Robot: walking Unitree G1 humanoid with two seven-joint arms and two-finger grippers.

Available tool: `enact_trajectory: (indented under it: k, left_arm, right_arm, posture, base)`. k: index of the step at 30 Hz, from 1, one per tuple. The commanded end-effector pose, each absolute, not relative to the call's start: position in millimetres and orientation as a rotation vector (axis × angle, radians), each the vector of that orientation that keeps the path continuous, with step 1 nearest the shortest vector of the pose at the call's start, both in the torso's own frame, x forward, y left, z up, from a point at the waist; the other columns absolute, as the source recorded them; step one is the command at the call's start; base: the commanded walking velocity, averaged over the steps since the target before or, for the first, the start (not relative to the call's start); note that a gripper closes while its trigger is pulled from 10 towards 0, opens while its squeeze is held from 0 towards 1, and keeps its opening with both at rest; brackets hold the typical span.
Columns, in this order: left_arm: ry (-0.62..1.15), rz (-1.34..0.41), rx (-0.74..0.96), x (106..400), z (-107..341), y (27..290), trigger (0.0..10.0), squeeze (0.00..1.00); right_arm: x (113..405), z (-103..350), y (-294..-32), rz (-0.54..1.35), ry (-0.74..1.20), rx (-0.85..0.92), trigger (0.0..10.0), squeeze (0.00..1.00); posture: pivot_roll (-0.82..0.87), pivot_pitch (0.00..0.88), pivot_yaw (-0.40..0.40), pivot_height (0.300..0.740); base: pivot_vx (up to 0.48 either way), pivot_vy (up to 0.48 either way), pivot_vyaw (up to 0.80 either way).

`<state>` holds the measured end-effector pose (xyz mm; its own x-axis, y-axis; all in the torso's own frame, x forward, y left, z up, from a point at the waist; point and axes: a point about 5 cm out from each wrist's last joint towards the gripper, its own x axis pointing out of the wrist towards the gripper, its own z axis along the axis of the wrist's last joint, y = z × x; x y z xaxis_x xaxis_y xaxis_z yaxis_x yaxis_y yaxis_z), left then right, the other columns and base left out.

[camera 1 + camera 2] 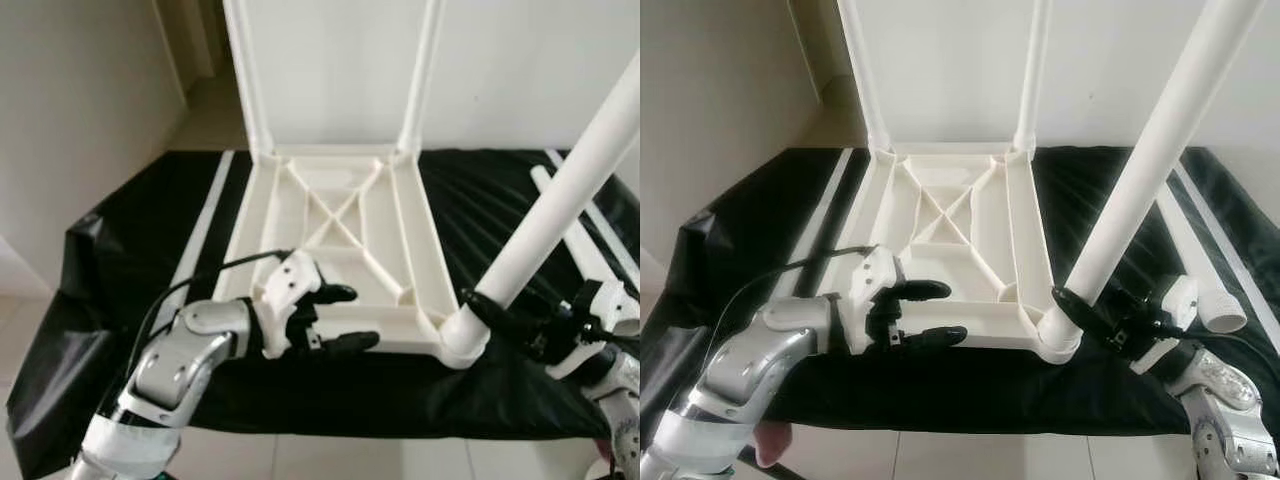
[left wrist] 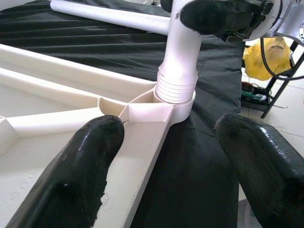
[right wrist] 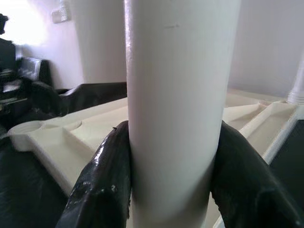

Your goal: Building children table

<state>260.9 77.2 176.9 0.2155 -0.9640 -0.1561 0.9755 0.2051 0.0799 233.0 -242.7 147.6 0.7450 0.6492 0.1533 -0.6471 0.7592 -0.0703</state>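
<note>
Right now the white plastic kids' table (image 1: 340,235) lies upside down on a black cloth (image 1: 130,240) covering the tabletop, ribbed underside facing up. Two legs (image 1: 245,75) already stand upright in the far corner sockets. Right gripper (image 1: 1095,310) is clamped on a third leg (image 1: 1150,150) just above its threaded end, which sits in the near-right corner socket (image 1: 1055,335); the leg leans toward the robot's right, not vertical. In the right wrist view both black fingers (image 3: 104,185) press on opposite sides of the white tube. Left gripper (image 1: 335,318) is at the near edge of the table frame w/ fingers spread apart, holding nothing; one finger (image 2: 80,175) over the frame's inner side, the other off the outer edge above the cloth. A spare leg (image 1: 1200,270) lies flat on the cloth to the right, near the right gripper. Pale tiled floor (image 1: 330,458) below the tabletop edge.
</note>
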Motion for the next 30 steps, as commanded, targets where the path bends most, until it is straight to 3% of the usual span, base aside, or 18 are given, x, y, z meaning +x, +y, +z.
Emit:
enact_trajectory:
  k: [1, 17, 22, 23, 30]
  left_arm:
    - [0.084, -1.347, 0.177, 262.3, 177.5, 79.2, 10.0, 0.0]
    - [0.082, -1.34, 0.157, 262.7, 177.0, 77.7, 10.0, 0.0]
    - [0.082, -1.339, 0.159, 262.5, 177.0, 78.4, 10.0, 0.0]
    - [0.08, -1.334, 0.158, 262.8, 177.3, 78.5, 10.0, 0.0]
    - [0.078, -1.329, 0.156, 263.6, 177.6, 78.2, 10.0, 0.0]
  right_arm:
    - [223.6, 103.1, -245.8, 0.586, 0.067, 0.006, 10.0, 0.0]
    - [232.0, 109.8, -207.4, 0.345, -0.047, 0.044, 10.0, 0.0]
    - [231.3, 114.1, -193.6, 0.194, -0.091, 0.028, 10.0, 0.0]
    - [228.3, 116.0, -180.9, 0.195, -0.105, 0.041, 10.0, 0.0]
    - [227.6, 125.5, -175.0, 0.212, -0.164, 0.044, 10.0, 0.0]
  posture:
    - [0.0, 0.026, 0.07, 0.74]
    - [-0.01, 0.023, 0.065, 0.74]
    - [-0.01, 0.027, 0.058, 0.74]
    - [-0.01, 0.029, 0.057, 0.74]
    - [-0.02, 0.03, 0.06, 0.74]
  base:
    - [0.0, 0.0, 0.0]
    - [0.0, 0.0, 0.0]
    - [0.0, 0.0, 0.0]
    - [0.0, 0.0, 0.0]
    - [0.0, 0.0, 0.0]
